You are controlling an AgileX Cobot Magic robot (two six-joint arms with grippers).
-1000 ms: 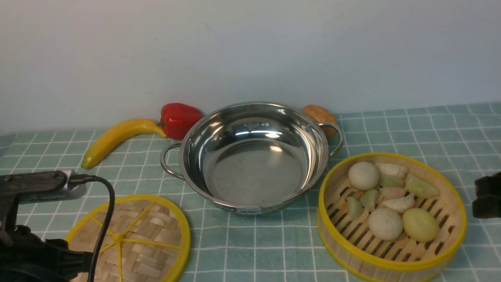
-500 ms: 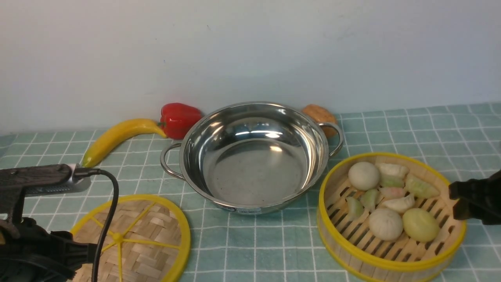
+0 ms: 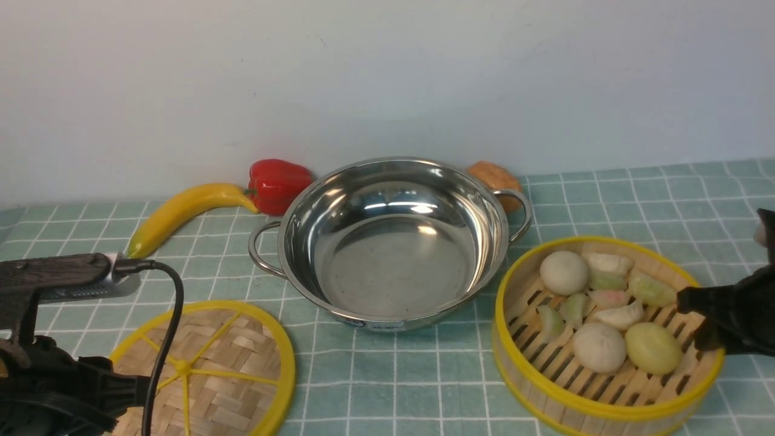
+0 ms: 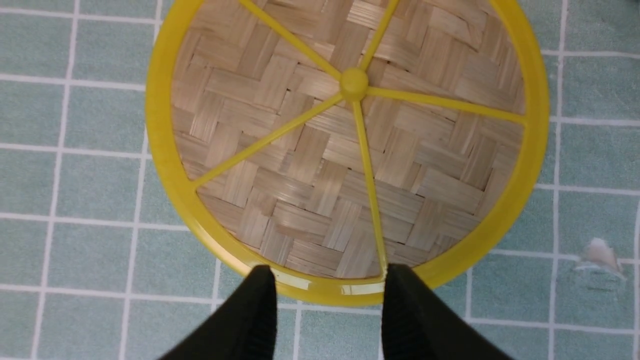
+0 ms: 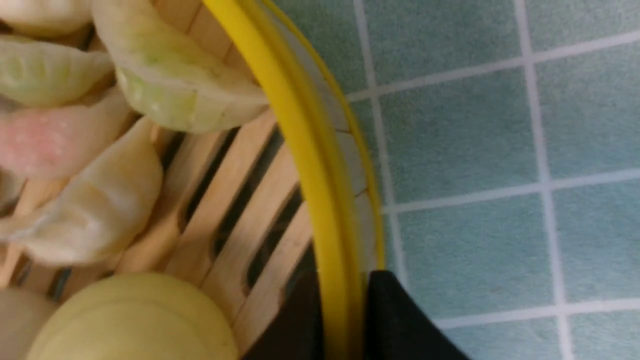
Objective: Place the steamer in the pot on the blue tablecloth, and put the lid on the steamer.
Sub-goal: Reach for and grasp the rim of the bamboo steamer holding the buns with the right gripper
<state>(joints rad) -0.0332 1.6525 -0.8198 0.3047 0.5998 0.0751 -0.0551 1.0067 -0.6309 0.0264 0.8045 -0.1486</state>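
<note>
Gridded blue cloth [image 3: 387, 375] fills the lower frame; at lower right, the steamer [image 3: 605, 409] is pinched at its rim by the right gripper [image 5: 342, 295], best lifted level.

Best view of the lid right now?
Left wrist view: the lid fills much of it, centre knob and several spokes sharp, though its rim runs off the edge. Front view shows it partly hidden by the left arm and cut off. Right wrist view: no lid.
</note>
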